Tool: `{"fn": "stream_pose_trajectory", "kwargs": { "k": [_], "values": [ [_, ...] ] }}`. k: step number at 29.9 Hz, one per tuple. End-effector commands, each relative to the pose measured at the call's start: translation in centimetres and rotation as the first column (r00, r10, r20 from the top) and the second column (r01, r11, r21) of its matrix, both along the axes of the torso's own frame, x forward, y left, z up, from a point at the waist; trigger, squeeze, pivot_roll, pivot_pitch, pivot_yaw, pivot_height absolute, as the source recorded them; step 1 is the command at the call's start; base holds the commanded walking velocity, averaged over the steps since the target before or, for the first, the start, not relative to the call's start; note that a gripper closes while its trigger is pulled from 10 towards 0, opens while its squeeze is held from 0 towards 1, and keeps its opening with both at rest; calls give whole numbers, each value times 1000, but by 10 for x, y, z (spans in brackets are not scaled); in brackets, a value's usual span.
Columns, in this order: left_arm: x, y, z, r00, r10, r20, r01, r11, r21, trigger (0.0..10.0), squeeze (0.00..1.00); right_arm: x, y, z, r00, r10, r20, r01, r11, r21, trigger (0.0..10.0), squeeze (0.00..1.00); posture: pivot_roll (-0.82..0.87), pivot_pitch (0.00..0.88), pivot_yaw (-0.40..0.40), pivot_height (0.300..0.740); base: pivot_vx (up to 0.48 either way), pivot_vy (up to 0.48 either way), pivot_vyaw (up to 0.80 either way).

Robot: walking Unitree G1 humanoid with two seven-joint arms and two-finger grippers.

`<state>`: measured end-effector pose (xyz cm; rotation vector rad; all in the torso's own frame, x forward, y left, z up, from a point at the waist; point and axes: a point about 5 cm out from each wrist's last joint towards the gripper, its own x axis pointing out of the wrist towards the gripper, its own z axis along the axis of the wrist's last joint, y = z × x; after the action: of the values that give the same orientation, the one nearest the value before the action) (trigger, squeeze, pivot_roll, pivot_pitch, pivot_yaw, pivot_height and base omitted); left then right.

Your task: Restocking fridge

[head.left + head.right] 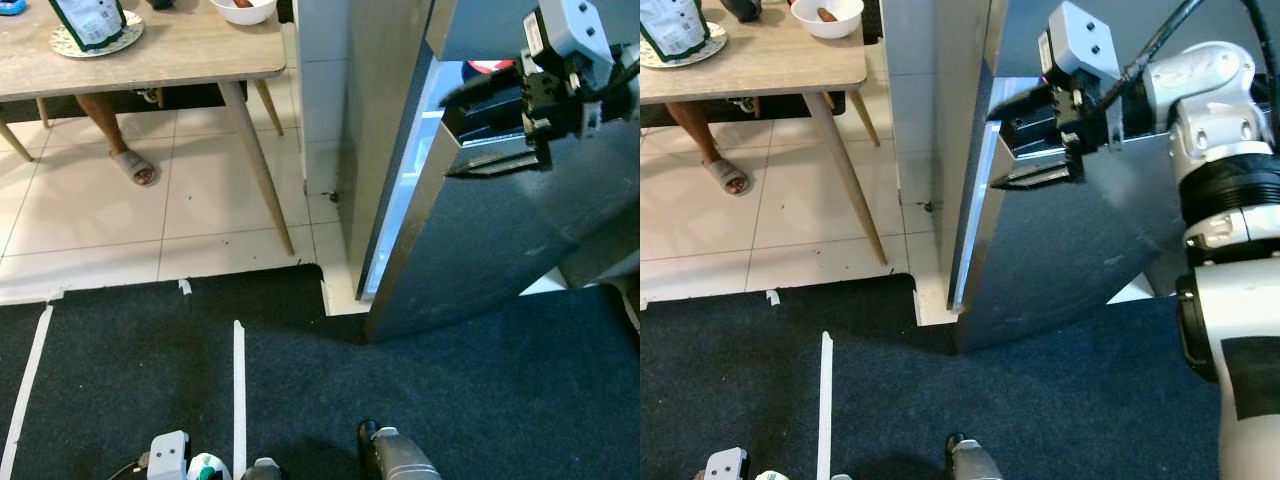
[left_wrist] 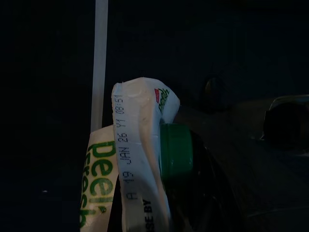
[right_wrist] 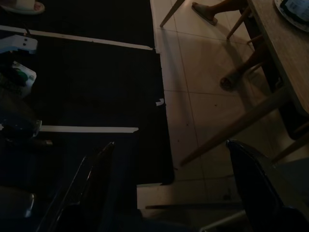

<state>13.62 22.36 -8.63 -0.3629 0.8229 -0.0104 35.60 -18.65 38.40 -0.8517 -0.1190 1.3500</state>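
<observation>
The fridge's grey steel door stands ajar, with a lit gap along its left edge. My right gripper is raised at that door edge, its two black fingers spread open, one above the other against the door's front. My left gripper hangs low at the bottom of the head views. It is shut on a white juice carton with green print and a green cap.
A wooden table stands to the left on the tiled floor, with a bag on a plate and a white bowl. A person's sandalled foot rests under it. White tape lines cross the dark carpet.
</observation>
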Motion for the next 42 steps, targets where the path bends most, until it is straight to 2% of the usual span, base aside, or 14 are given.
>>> {"fn": "stream_pose_trajectory", "kwargs": {
  "k": [1, 10, 13, 17, 19, 22, 24, 27, 29, 30, 31, 33, 37, 42],
  "values": [
    [-26, -21, -14, 993, -27, -119, 20, 998, -63, 10000, 0, -3, -2, 6, 1000, 14, 4, -14, 999, 45, 0, 0, -58, 277, -68, 740, 0, 0, 0],
    [-27, -21, -15, 992, -26, -125, 18, 998, -63, 10000, 0, -2, -3, 7, 1000, 8, 12, -8, 999, 40, 0, 0, -63, 274, -68, 740, 0, 0, 0],
    [-26, -22, -15, 992, -28, -125, 20, 998, -65, 10000, 0, 7, 2, 7, 994, -87, 60, 82, 993, 79, 0, 0, -62, 271, -68, 740, 0, 0, 0],
    [-25, -22, -14, 992, -29, -123, 21, 998, -65, 10000, 0, 21, 7, 8, 955, -273, 117, 256, 957, 138, 0, 0, -60, 266, -68, 740, 0, 0, 0],
    [-24, -22, -14, 992, -29, -122, 21, 998, -64, 10000, 0, 23, 8, 7, 946, -298, 127, 281, 950, 134, 0, 0, -60, 266, -68, 740, 0, 0, 0],
    [-24, -22, -14, 992, -28, -122, 21, 998, -63, 10000, 0, 28, 7, 5, 919, -370, 141, 354, 927, 121, 0, 0, -57, 260, -68, 740, 0, 0, 0],
    [-23, -22, -14, 992, -28, -121, 21, 998, -62, 10000, 0, 36, -2, -2, 840, -504, 201, 505, 862, 49, 0, 0, -57, 258, -70, 740, 0, 0, 0],
    [-23, -22, -14, 992, -28, -121, 21, 998, -62, 10000, 0, 37, -5, -4, 822, -521, 229, 532, 847, 19, 0, 0, -57, 258, -70, 740, 0, 0, 0],
    [-24, -22, -14, 992, -28, -122, 21, 998, -62, 10000, 0, 40, -13, -6, 765, -568, 303, 603, 797, -31, 0, 0, -57, 258, -70, 740, 0, 0, 0],
    [-24, -22, -14, 992, -28, -122, 21, 998, -62, 10000, 0, 40, -13, -6, 765, -568, 303, 603, 797, -31, 0, 0, -57, 258, -70, 740, 0, 0, 0],
    [-24, -22, -14, 992, -29, -123, 21, 998, -63, 10000, 0, 42, -26, -7, 685, -611, 397, 688, 721, -77, 10000, 0, -58, 253, -73, 740, 0, 0, 0],
    [-24, -23, -15, 992, -30, -124, 22, 998, -64, 10000, 0, 43, -32, -8, 650, -623, 434, 723, 684, -100, 10000, 0, -58, 253, -73, 740, 0, 0, 0],
    [-23, -24, -15, 992, -30, -125, 22, 998, -67, 10000, 0, 41, -42, -10, 629, -620, 469, 751, 640, -160, 10000, 0, -65, 253, -73, 740, 0, 0, 0],
    [-23, -25, -15, 992, -32, -125, 23, 997, -69, 10000, 0, 37, -51, -13, 655, -598, 462, 743, 622, -248, 10000, 0, -71, 256, -74, 740, 0, 0, 0]
  ]
}}
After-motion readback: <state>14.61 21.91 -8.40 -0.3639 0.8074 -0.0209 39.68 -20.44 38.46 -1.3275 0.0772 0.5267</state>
